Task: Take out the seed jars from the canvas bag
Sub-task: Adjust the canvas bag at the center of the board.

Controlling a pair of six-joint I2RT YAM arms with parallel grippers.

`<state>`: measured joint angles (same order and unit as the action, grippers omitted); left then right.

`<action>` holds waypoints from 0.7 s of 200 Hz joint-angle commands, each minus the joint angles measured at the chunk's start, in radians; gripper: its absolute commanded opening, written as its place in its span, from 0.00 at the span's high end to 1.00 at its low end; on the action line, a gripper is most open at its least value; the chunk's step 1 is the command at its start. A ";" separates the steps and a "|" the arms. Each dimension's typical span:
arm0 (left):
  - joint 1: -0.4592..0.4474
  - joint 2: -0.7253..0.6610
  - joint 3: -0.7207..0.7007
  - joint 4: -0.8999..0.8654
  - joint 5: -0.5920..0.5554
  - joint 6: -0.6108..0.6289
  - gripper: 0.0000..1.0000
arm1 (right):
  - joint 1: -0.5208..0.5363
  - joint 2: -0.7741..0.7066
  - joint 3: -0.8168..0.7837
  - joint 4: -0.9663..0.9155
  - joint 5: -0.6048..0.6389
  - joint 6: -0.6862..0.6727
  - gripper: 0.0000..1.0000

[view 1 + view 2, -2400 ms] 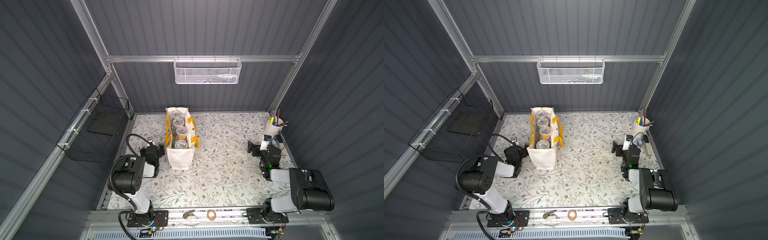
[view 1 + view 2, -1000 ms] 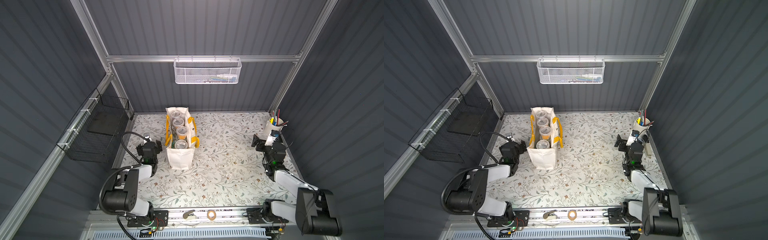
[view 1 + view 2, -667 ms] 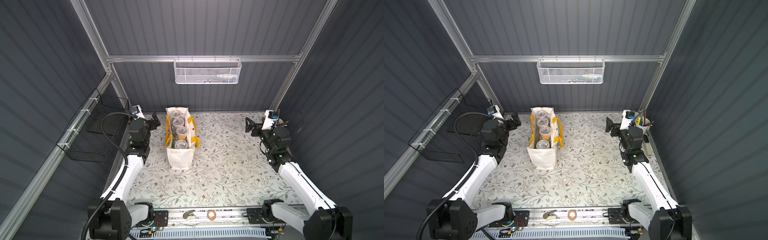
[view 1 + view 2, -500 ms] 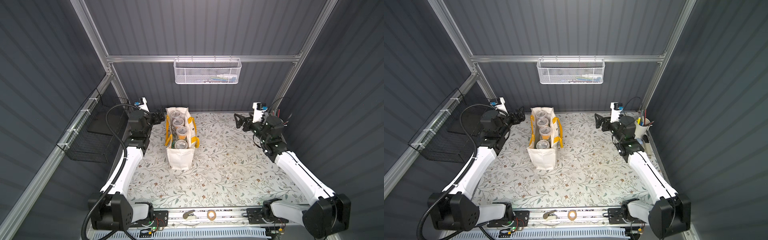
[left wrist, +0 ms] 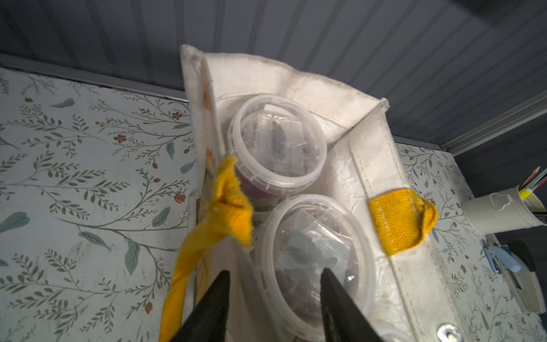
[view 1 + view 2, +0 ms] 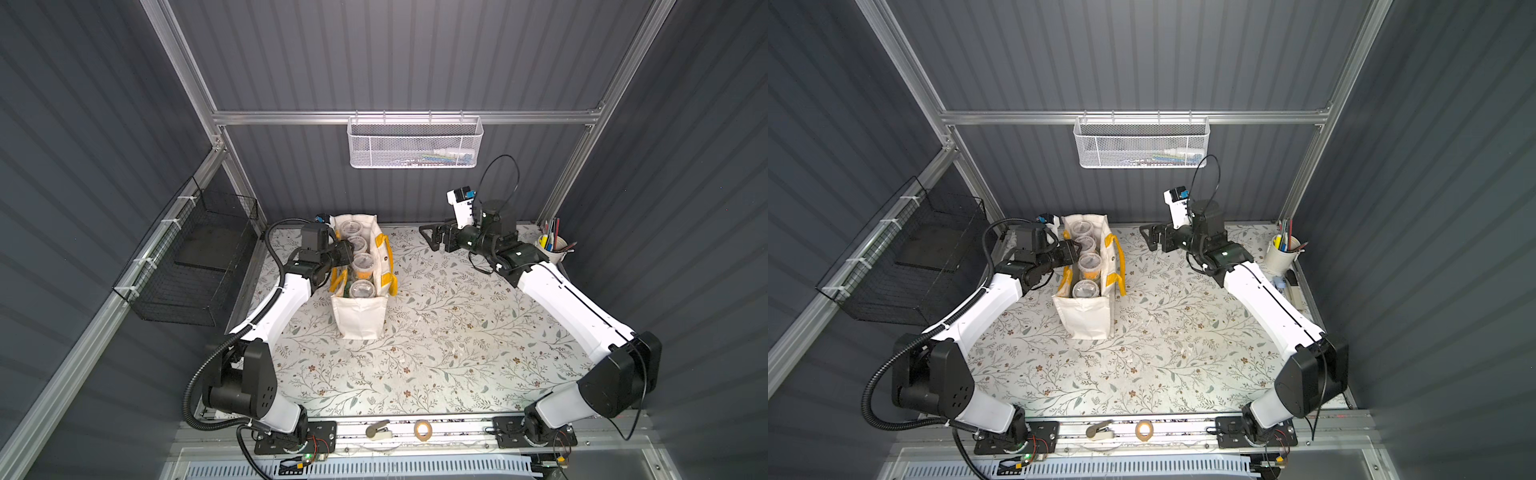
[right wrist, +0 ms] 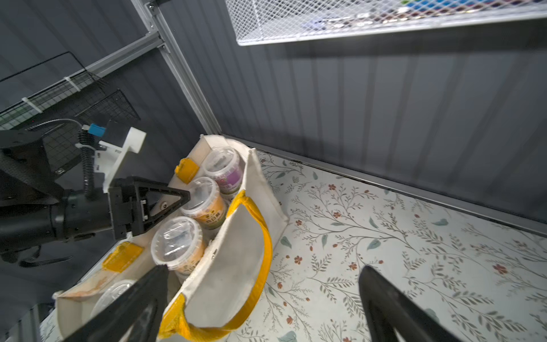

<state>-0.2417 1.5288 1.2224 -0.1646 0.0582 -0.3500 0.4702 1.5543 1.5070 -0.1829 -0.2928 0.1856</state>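
The off-white canvas bag (image 6: 359, 320) (image 6: 1086, 318) with yellow handles stands upright at the back left of the floral mat. Several clear-lidded seed jars (image 6: 363, 262) (image 6: 1090, 264) sit in a row inside it. My left gripper (image 6: 351, 251) (image 6: 1077, 249) hovers at the bag's left rim by the second jar from the back. In the left wrist view its jaws (image 5: 273, 284) stand partly apart, straddling the bag wall and a jar's (image 5: 313, 251) rim. My right gripper (image 6: 432, 239) (image 7: 264, 269) hangs wide open in the air to the right of the bag, holding nothing.
A white pen cup (image 6: 552, 247) stands at the back right corner. A white mesh basket (image 6: 415, 145) hangs on the back wall and a black wire basket (image 6: 195, 266) on the left wall. A tape roll (image 6: 423, 428) lies on the front rail.
Both arms rose from low folded poses and reached towards the back. The left gripper came over the bag's left rim and its jaws narrowed. The right gripper stayed wide open.
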 commanded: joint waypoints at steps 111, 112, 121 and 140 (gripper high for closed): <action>0.004 -0.070 -0.014 -0.105 -0.144 0.032 1.00 | 0.205 0.445 0.634 -0.400 0.007 -0.089 0.01; 0.004 -0.070 -0.015 -0.105 -0.145 0.032 1.00 | 0.205 0.449 0.644 -0.404 0.010 -0.090 0.01; 0.004 -0.071 -0.020 -0.105 -0.152 0.032 1.00 | 0.211 0.493 0.712 -0.443 0.041 -0.087 0.01; 0.004 -0.083 -0.032 -0.102 -0.173 0.031 1.00 | 0.220 0.589 0.862 -0.522 0.059 -0.090 0.01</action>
<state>-0.2409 1.4586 1.2156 -0.2283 -0.0811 -0.3408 0.6785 2.0548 2.2246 -0.5671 -0.2977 0.1165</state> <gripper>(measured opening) 0.049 0.991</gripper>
